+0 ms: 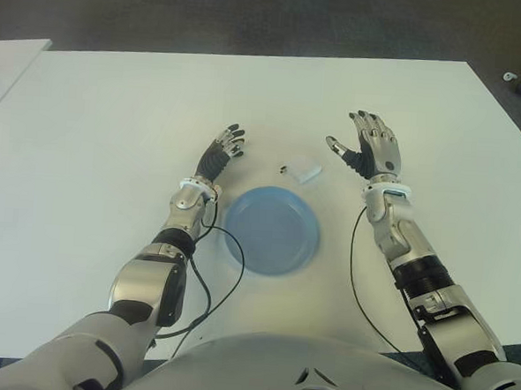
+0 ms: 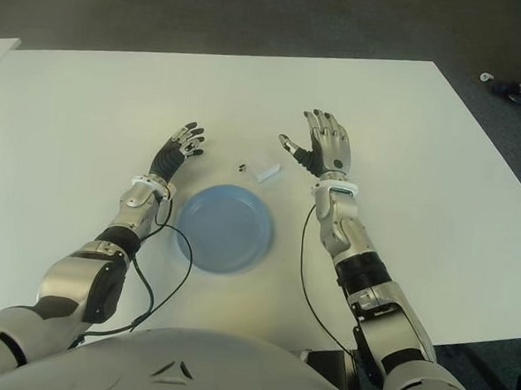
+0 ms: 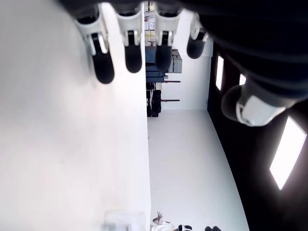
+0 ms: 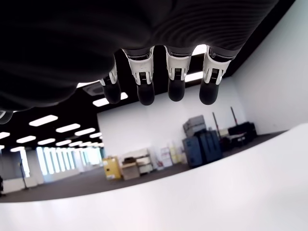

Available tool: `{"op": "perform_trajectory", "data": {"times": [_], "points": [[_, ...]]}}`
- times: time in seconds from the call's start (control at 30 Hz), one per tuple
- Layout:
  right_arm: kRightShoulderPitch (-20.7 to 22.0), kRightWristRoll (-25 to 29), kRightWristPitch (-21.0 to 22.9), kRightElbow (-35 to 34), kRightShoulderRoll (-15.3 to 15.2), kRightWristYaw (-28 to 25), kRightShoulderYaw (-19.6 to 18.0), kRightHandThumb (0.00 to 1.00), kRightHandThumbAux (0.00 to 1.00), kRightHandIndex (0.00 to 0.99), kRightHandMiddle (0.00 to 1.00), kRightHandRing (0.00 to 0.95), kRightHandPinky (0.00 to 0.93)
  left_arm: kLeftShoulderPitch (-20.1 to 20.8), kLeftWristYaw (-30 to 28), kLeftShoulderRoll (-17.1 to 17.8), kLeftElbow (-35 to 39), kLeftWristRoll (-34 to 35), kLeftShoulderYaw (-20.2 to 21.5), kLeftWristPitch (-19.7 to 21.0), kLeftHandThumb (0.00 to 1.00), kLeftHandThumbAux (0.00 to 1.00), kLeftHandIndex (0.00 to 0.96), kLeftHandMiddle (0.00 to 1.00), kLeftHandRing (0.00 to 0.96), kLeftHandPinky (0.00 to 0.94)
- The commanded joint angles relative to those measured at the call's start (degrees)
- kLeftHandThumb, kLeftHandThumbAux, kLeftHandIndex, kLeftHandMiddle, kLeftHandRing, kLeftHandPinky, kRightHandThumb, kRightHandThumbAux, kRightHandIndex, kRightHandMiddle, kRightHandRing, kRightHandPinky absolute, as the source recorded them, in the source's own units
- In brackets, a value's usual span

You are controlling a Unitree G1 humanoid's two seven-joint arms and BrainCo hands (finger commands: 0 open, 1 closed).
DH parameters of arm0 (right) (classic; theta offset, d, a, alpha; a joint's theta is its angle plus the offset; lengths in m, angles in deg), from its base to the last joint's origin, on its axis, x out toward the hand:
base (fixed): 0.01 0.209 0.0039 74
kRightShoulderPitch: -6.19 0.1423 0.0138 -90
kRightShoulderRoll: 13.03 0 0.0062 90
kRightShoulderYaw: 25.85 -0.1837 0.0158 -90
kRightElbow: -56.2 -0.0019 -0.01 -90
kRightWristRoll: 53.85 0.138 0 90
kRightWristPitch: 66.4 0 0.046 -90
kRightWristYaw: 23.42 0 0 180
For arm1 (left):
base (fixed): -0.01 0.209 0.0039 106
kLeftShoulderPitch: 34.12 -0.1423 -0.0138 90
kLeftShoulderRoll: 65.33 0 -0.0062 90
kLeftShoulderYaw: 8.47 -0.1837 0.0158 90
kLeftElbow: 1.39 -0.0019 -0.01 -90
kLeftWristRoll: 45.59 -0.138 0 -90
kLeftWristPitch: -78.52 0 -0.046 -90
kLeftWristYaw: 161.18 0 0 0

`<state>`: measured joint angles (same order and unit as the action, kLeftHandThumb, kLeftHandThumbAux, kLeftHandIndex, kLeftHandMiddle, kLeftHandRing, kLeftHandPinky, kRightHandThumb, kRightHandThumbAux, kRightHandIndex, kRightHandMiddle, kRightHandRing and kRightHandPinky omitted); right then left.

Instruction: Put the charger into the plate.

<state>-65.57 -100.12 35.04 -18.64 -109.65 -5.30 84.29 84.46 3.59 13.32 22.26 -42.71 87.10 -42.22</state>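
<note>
A small white charger [image 1: 304,172] lies on the white table [image 1: 97,123], just beyond the far rim of a light blue plate [image 1: 272,229]. The plate holds nothing. My right hand [image 1: 370,147] is raised a little to the right of the charger, fingers spread and holding nothing. My left hand [image 1: 223,151] shows to the left of the charger, beyond the plate's left side, its fingers stretched out and empty. In the left wrist view the fingertips [image 3: 104,67] are straight over the table; the right wrist view shows straight fingertips [image 4: 146,94] with nothing in them.
Black cables [image 1: 220,281] run from both forearms across the table near the plate's front. A second white table edge [image 1: 7,65] shows at the far left. Dark floor lies beyond the table.
</note>
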Motion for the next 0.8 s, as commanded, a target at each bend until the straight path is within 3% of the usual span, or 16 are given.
{"op": "perform_trajectory", "data": {"times": [0.03, 0.6, 0.8], "points": [[-3.1, -1.2, 2.7, -3.0, 1.1, -2.3, 0.5, 0.332, 0.077, 0.0, 0.0, 0.0, 0.0, -2.4, 0.2, -0.2, -2.4, -1.0, -0.5, 2.7, 0.0, 0.496, 0.019, 0.133, 0.138, 0.153], [-6.4, -5.1, 9.4, -7.8, 5.4, -7.0, 2.9, 0.318, 0.07, 0.0, 0.0, 0.0, 0.0, -1.9, -0.2, -0.2, -2.7, -1.0, -0.4, 3.4, 0.0, 0.498, 0.022, 0.139, 0.141, 0.158], [-6.6, -6.3, 11.9, -7.6, 8.3, -7.7, 4.6, 0.318, 0.076, 0.0, 0.0, 0.0, 0.0, -1.6, -0.3, -0.3, -3.0, -0.9, -0.4, 3.9, 0.0, 0.502, 0.021, 0.142, 0.148, 0.169]]}}
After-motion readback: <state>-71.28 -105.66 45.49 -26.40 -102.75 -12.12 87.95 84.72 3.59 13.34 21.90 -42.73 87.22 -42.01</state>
